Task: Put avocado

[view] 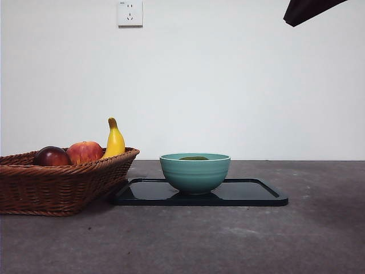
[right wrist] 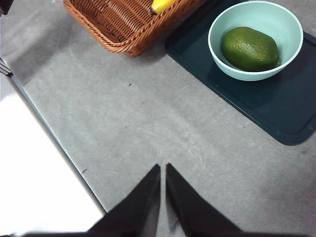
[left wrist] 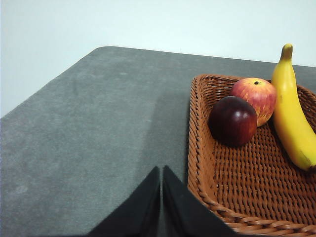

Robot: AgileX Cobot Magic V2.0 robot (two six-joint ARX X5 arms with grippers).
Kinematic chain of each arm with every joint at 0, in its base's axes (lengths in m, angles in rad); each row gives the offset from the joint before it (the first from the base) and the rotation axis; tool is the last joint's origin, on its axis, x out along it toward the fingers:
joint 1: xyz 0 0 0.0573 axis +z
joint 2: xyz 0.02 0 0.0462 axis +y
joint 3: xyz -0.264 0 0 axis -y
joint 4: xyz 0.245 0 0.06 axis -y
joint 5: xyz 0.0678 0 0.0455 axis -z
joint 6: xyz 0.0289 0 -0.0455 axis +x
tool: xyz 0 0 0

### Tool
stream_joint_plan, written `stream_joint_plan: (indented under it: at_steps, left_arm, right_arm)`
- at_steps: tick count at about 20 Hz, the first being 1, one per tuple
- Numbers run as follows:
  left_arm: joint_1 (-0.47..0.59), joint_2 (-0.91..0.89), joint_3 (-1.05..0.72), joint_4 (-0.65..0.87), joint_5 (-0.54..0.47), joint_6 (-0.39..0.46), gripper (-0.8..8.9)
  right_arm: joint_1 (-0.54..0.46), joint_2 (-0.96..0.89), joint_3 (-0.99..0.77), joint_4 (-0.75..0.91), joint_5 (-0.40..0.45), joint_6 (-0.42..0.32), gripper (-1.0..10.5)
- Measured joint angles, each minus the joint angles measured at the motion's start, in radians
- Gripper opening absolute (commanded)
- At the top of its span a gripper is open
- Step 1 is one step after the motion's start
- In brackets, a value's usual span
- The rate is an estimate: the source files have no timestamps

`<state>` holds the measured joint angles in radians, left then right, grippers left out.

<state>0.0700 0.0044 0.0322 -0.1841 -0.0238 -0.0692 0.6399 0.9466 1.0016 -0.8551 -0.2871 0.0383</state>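
Observation:
The olive-green avocado lies inside the teal bowl; in the front view only its top shows above the bowl's rim. The bowl stands on a dark tray. My right gripper is shut and empty, high above the bare table in front of the tray; in the front view an arm shows only as a dark tip at the top right. My left gripper is shut and empty, beside the near rim of the wicker basket.
The wicker basket stands left of the tray and holds a dark maroon fruit, a red apple and a banana. The table's edge runs near my right gripper. A wall socket is on the back wall.

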Motion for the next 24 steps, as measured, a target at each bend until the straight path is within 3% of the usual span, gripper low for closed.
stream_joint_plan:
  at_steps: [10,14,19,24]
  left_arm:
    - [0.0,0.0,0.0,0.0,0.0,0.0,0.07]
    - [0.0,0.0,0.0,0.0,0.0,0.0,0.07]
    - [0.0,0.0,0.0,0.0,0.0,0.0,0.06]
    - [0.0,0.0,0.0,0.0,0.0,0.0,0.06]
  right_arm:
    - [-0.031,-0.024,0.0,0.001,-0.001,-0.006,0.1]
    - [-0.22,-0.171,-0.053,0.154,0.0,-0.016,0.1]
    - [-0.522,-0.473,-0.345,0.51,0.008,-0.004,0.1]
    - [-0.642,-0.704,-0.619,0.697,0.127,-0.003,0.1]
